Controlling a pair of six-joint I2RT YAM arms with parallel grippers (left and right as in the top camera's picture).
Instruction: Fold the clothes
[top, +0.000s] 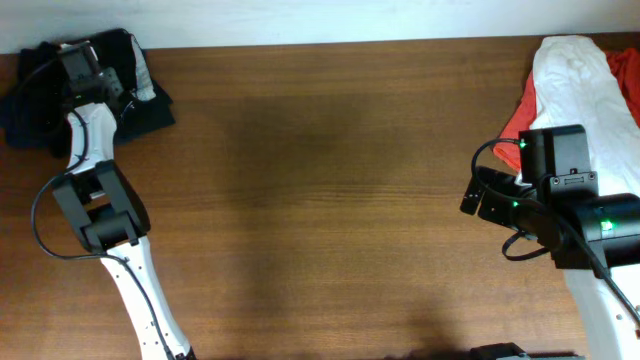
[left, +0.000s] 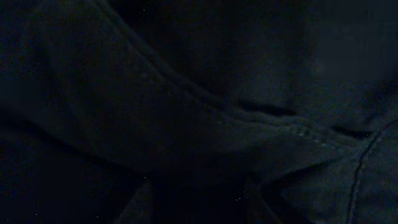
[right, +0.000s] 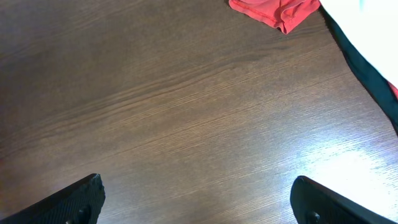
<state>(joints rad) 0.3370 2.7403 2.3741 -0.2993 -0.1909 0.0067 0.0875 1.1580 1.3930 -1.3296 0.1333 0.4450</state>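
Note:
The black garment (top: 140, 105) lies crumpled at the table's far left corner, with a light grey part (top: 146, 76) showing at its edge. My left gripper (top: 82, 62) is down on top of it. The left wrist view is filled with dark wrinkled fabric and a stitched seam (left: 292, 130). The left fingers (left: 202, 205) are only dim shapes in the dark, about half open, and I cannot tell whether they are moving. My right gripper (right: 196, 202) is open and empty above bare wood at the right side (top: 478, 200).
A white garment (top: 585, 80) and a red garment (top: 515, 120) lie at the far right, partly under the right arm. The red one (right: 277, 11) and a black strip (right: 364, 71) show in the right wrist view. The brown wooden table (top: 320, 200) spans the middle.

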